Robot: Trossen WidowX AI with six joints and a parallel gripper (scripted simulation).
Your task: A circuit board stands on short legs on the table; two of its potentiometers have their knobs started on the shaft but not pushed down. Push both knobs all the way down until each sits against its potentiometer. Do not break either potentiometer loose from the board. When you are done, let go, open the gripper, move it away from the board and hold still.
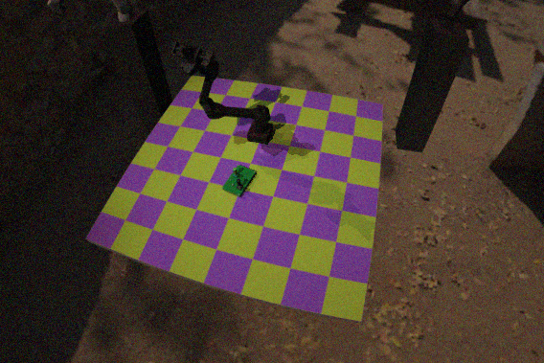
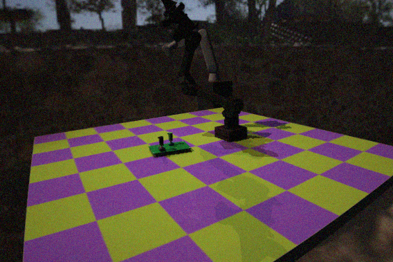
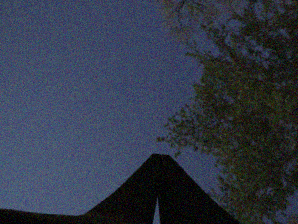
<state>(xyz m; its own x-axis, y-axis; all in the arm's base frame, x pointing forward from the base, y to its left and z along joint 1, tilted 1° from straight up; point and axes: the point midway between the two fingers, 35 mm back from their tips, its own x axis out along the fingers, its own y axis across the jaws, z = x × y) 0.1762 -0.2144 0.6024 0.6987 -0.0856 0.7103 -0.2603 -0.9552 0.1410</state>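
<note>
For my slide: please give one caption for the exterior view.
Arm raised, shut end effector high above green circuit board.

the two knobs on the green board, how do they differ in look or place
In the exterior view the left knob stands nearer the camera and looks dark; the right knob stands farther back, nearer the arm's base, and looks just as dark. Both stand upright on the board, untouched.
</note>
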